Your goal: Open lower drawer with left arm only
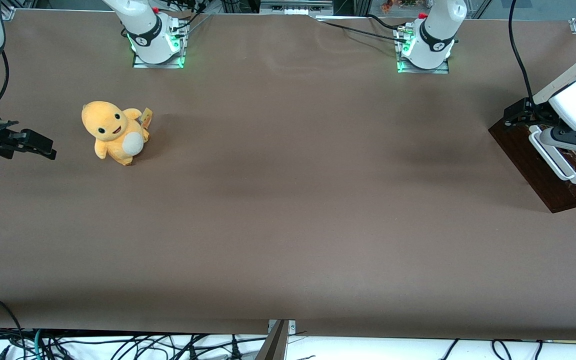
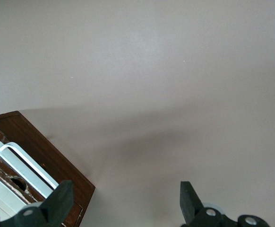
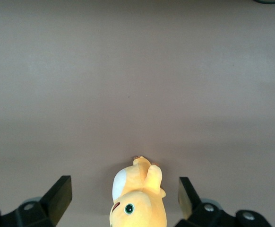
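One lower drawer [image 1: 535, 162], one plush toy [image 1: 114, 131], two claws [image 2: 123, 205].

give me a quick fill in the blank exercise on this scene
1. The drawer's handle is coloured ____.
2. The left arm's hand has its fingers ____.
3. The plush toy lies toward the ____ arm's end of the table.
4. The hand hovers above the drawer, gripping ____.

Missing words: white; open; parked; nothing

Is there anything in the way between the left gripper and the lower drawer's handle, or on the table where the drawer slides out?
Nothing visible. The open gripper hangs just above the lower drawer, close to its white handle. The plush toy sits toward the parked arm's end.
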{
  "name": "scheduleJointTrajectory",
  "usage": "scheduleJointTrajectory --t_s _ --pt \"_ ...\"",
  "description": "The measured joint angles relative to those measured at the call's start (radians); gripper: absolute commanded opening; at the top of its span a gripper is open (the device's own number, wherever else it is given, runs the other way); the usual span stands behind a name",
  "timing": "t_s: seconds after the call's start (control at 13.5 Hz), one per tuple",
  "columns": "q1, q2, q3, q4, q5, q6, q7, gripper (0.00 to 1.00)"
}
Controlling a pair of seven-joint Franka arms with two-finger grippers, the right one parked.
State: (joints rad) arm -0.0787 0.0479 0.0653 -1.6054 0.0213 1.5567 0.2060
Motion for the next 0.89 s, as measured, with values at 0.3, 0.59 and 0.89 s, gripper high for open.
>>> scheduleJointTrajectory --t_s 0.3,0.59,0.89 --pt "0.000 0.000 -0.001 0.000 0.000 -0.001 0.000 1.00" --pt "0.000 0.000 -0.001 0.000 0.000 -0.001 0.000 1.00" --pt "0.000 0.014 -0.001 -0.007 0.000 -0.027 -0.043 1.00"
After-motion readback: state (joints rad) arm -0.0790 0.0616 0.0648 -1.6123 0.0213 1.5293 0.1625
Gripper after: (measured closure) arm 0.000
